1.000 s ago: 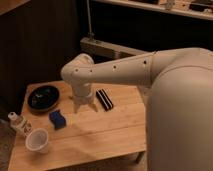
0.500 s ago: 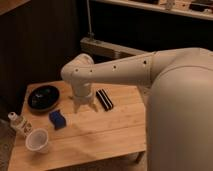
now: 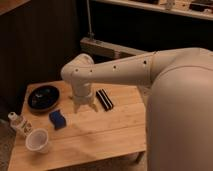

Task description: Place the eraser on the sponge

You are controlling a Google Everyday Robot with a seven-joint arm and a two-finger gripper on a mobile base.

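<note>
The eraser (image 3: 104,99), a black block with white stripes, lies on the wooden table (image 3: 110,135) right of centre. The blue sponge (image 3: 57,119) lies to its left, nearer the front. My gripper (image 3: 84,107) hangs from the white arm over the table between the two, close beside the eraser's left side and a little right of the sponge. It holds neither of them.
A black round dish (image 3: 43,97) sits at the table's back left. A white cup (image 3: 38,140) stands at the front left, with a small white bottle-like object (image 3: 18,123) beside it. My bulky white arm fills the right of the view.
</note>
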